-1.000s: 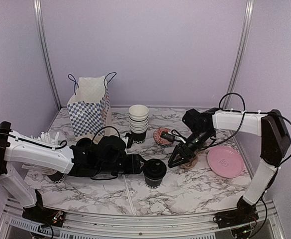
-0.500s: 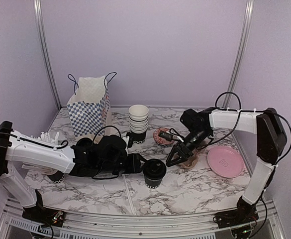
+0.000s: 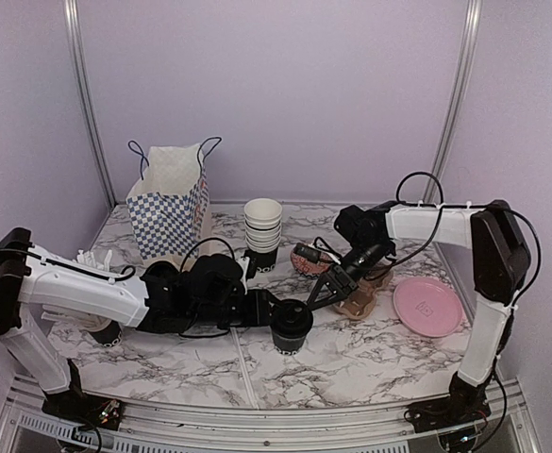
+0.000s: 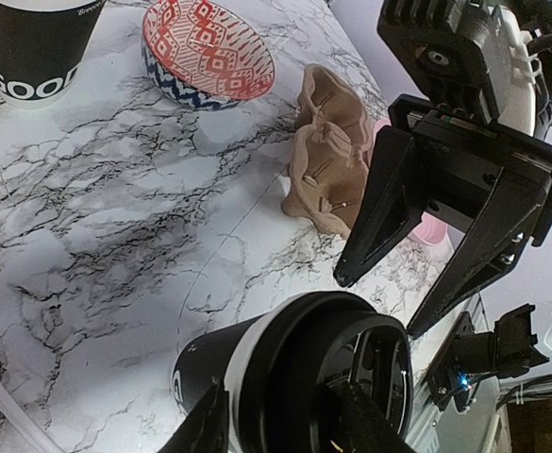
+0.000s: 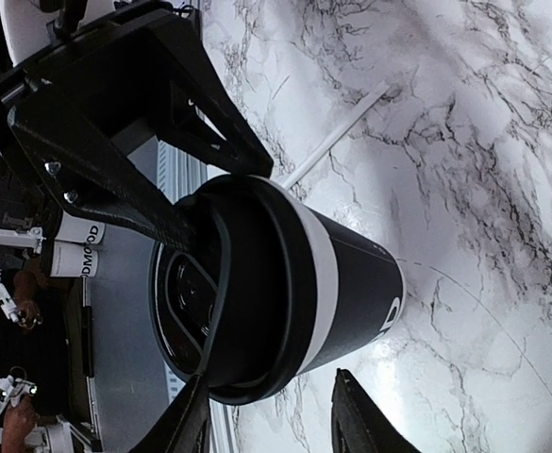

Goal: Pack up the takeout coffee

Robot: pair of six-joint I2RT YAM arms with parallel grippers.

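The takeout coffee (image 3: 292, 330), a small black cup with a black lid, stands upright on the marble table in front of the middle. My left gripper (image 3: 277, 310) reaches it from the left and is closing on the lid's rim. In the left wrist view one finger (image 4: 209, 425) lies against the cup (image 4: 257, 377) under the white rim and the other crosses the lid top. My right gripper (image 3: 311, 302) comes in from the right, open. In the right wrist view its fingertips straddle the lid edge of the cup (image 5: 351, 274), one finger (image 5: 360, 425) a little off the wall.
A blue checked paper bag (image 3: 169, 203) stands at the back left. A stack of white-rimmed cups (image 3: 262, 231) is behind the coffee, then a patterned bowl (image 3: 306, 257), a brown paper piece (image 3: 356, 304) and a pink plate (image 3: 427, 306) at the right. Straws (image 3: 92, 260) lie at the left.
My right gripper has swung left from beside the brown paper piece to the cup's lid. The left jaws have narrowed onto the lid rim; the left arm has barely shifted.
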